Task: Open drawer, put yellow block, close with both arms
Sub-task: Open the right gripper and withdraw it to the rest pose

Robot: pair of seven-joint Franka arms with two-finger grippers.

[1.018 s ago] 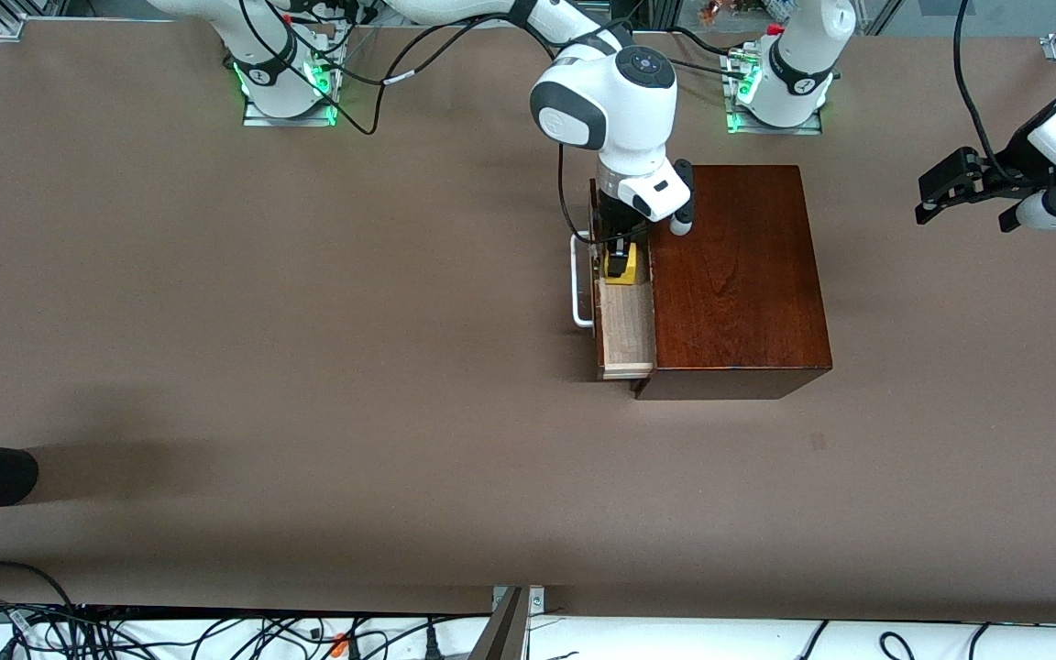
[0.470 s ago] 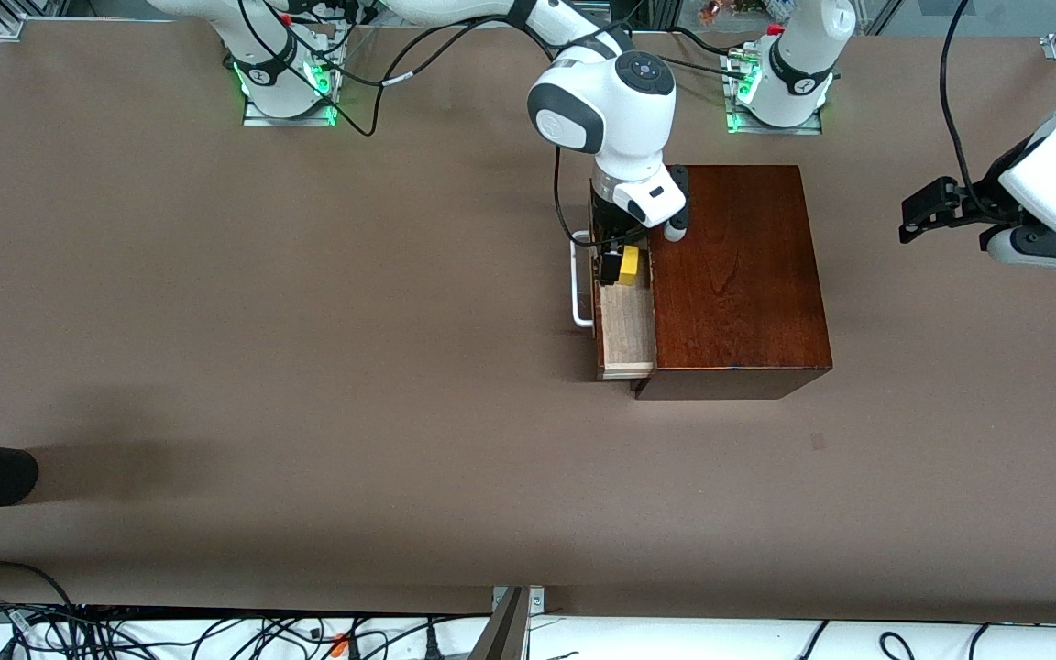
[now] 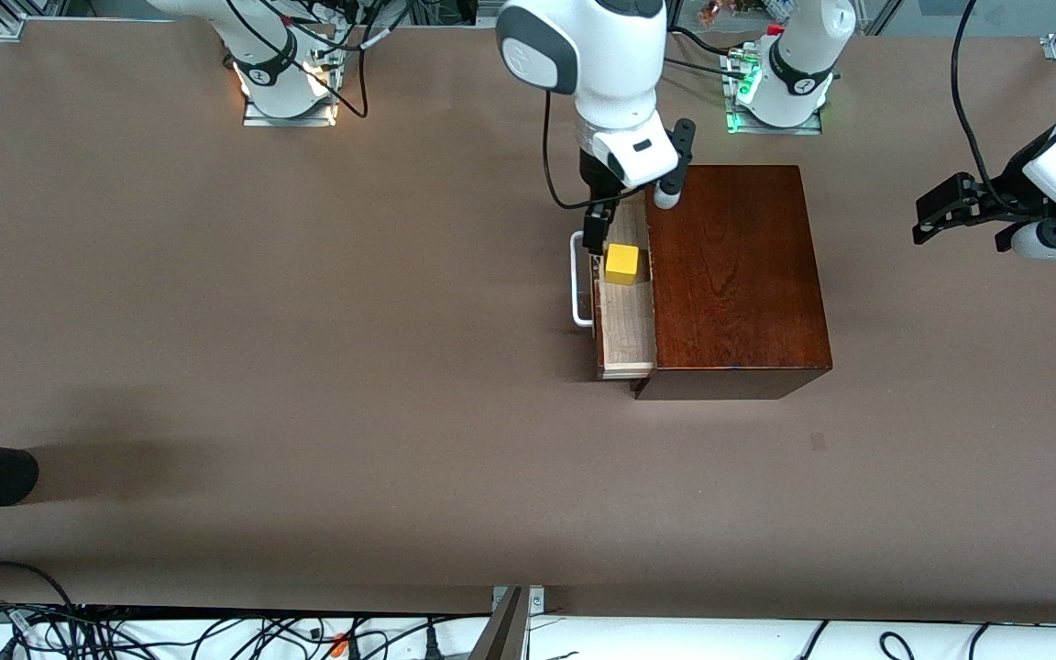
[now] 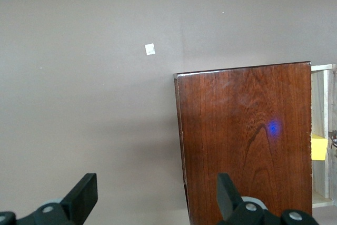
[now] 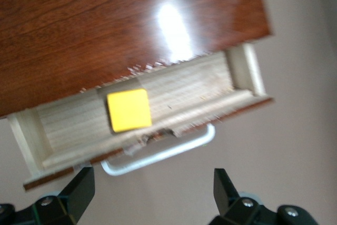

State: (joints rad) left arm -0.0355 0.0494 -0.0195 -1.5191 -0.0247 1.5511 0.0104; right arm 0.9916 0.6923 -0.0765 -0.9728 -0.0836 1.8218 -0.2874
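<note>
Above the drawer [image 3: 626,321], right tool [image 3: 609,229] has released (and risen off) yellow block [image 3: 622,264].

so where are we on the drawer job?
Done: the drawer is pulled out and the yellow block lies in it, free of any grip. In hand: the right tool is open over the drawer. Left: closing it. The left tool waits open over the table's left-arm end.

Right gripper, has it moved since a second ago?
Yes. The right gripper has let go of the yellow block and risen, shifting toward the drawer's end nearest the bases.
</note>
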